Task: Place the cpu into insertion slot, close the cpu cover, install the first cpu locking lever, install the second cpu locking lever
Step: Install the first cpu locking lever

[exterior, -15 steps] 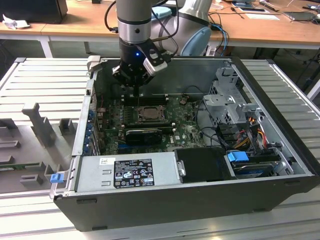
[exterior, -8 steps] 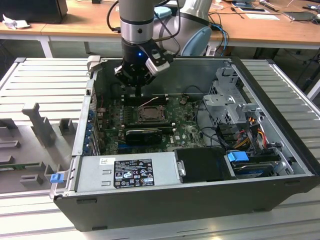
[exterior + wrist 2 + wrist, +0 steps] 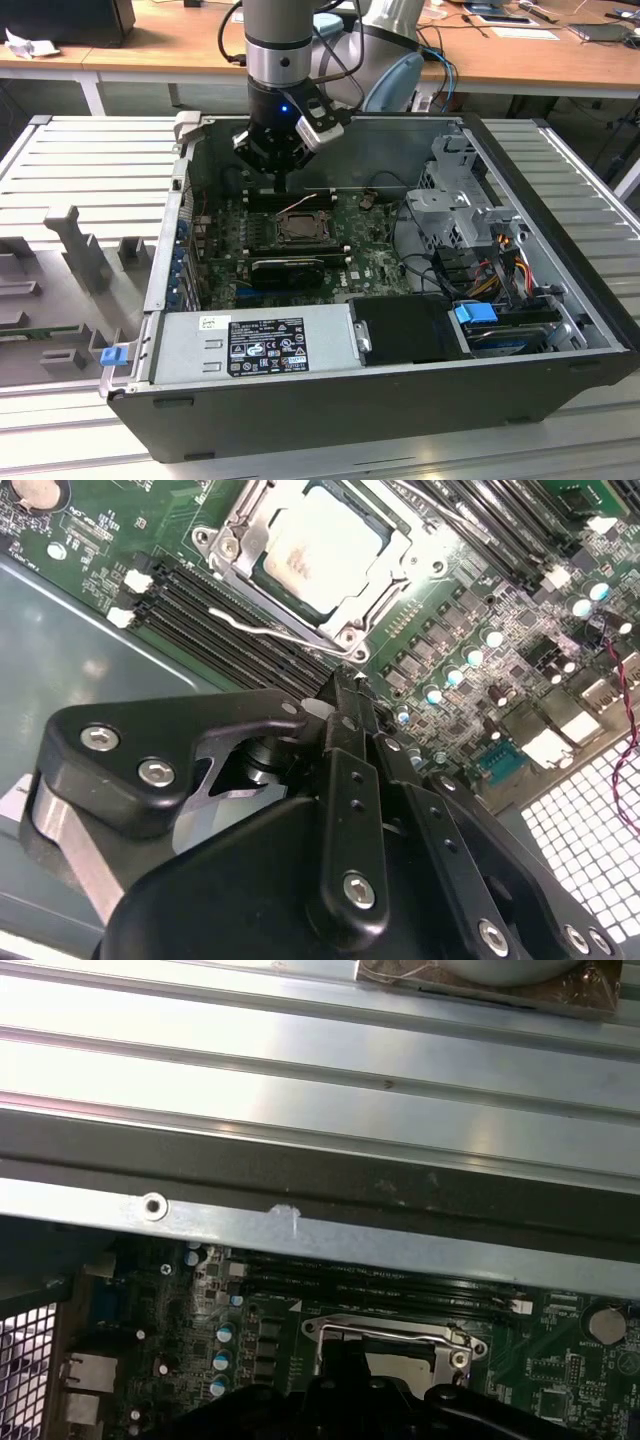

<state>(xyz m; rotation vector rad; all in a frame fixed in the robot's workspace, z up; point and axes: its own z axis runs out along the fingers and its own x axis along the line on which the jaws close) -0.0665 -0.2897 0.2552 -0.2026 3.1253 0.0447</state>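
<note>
- Gripper [image 3: 345, 696] fingers are pressed together with nothing between them, just above the board. In the exterior view the slot [image 3: 299, 226] lies at about 5 o'clock of it.
- Cpu [image 3: 325, 548] sits in the slot, and the cover [image 3: 375, 600] looks folded down around it, its cut-out framing the chip.
- Lever [image 3: 265, 630], a bright wire along the slot's edge nearest the fingertips, seems unlatched. In the exterior view it is a pale line at the slot's 12 o'clock side.
- By my reading the lever is the step in hand. Press the joined tip on the wire's free end, low and steady, then ease it sideways under its hook.
- Keep off the memory slots [image 3: 195, 598] just beside the wire, and put no load on the cover.
</note>
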